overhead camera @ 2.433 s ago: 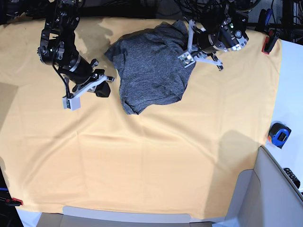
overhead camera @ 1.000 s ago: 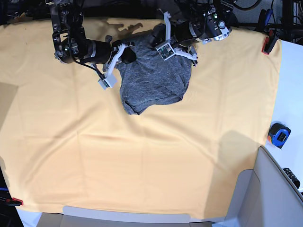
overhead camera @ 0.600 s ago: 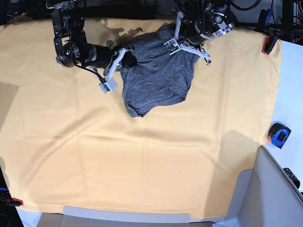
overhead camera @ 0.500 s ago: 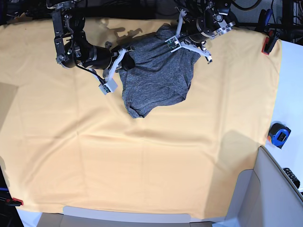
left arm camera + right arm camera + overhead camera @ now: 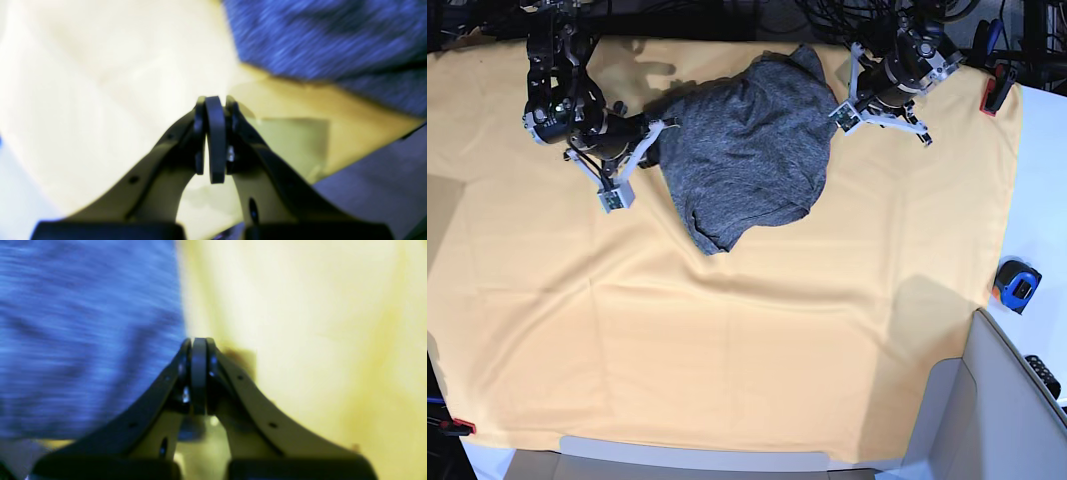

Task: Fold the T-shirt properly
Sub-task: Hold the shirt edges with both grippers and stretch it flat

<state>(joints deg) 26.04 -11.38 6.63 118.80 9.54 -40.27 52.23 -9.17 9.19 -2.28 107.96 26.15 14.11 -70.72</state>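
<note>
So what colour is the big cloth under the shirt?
Yellow-orange and plain. The table cloth shows best in the base view; the wrist views wash it out pale.

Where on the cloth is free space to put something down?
The yellow-orange table cloth is bare across its whole near half, below the T-shirt, and along both side edges. The far edge is crowded: the shirt lies between the left gripper and right gripper.

1 dark grey T-shirt (image 5: 747,160) is lying on 1 yellow-orange table cloth (image 5: 727,340). 2 robot arms are showing, with 2 grippers: the left gripper (image 5: 839,113) and the right gripper (image 5: 655,135). 1 blue tape measure (image 5: 1017,284) is sitting alone. 2 red clamps (image 5: 998,88) are holding the cloth.
</note>
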